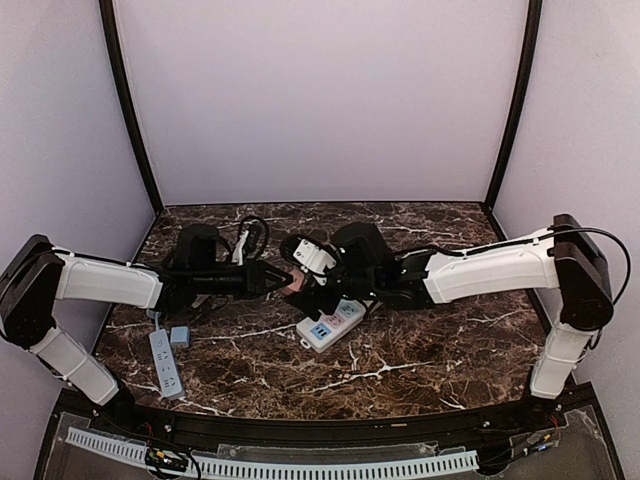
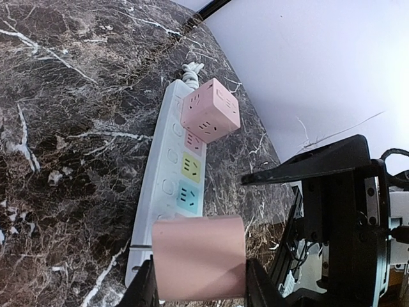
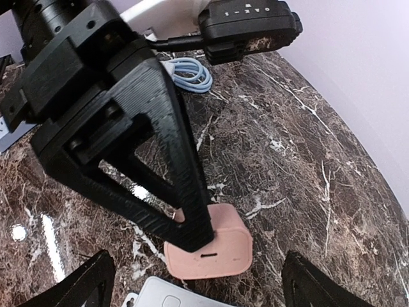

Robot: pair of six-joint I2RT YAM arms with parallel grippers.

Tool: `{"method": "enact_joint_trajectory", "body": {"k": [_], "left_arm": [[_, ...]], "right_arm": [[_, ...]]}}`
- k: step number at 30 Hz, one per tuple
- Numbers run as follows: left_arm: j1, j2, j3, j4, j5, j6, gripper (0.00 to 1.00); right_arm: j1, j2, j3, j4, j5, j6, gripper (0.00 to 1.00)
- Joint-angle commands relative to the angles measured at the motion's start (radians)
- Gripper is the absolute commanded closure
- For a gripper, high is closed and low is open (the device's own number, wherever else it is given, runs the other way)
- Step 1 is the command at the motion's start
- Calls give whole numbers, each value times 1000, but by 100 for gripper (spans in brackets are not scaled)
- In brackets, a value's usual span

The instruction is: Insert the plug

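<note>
Two pincers of yours meet over the middle of the tabletop. Your left pincer is pinching the pink plug by its sides, with its black fingers pressed against it. Your right pincer is spread wide, one finger on either side of the plug and both clear of it.

The plug hangs well above the table near one end of the white power strip, in none of its sockets. It does not touch the marble. A pink cube adapter sits on the strip's other end, with yellow and blue sockets between it and the plug. A second strip lies well apart by your left arm, and a coiled blue cable lies further back.
</note>
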Motion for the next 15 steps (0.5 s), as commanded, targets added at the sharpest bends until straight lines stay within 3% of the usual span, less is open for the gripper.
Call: {"method": "enact_joint_trajectory", "body": {"k": [1, 11, 15], "left_arm": [[-6, 3, -16, 46, 19, -11, 77], [-7, -2, -23, 45, 16, -7, 77], [-7, 1, -27, 56, 24, -10, 78]], "right_arm": [[1, 49, 64, -10, 39, -7, 13], [1, 100, 132, -53, 16, -19, 41], [0, 108, 144, -58, 25, -25, 41]]}}
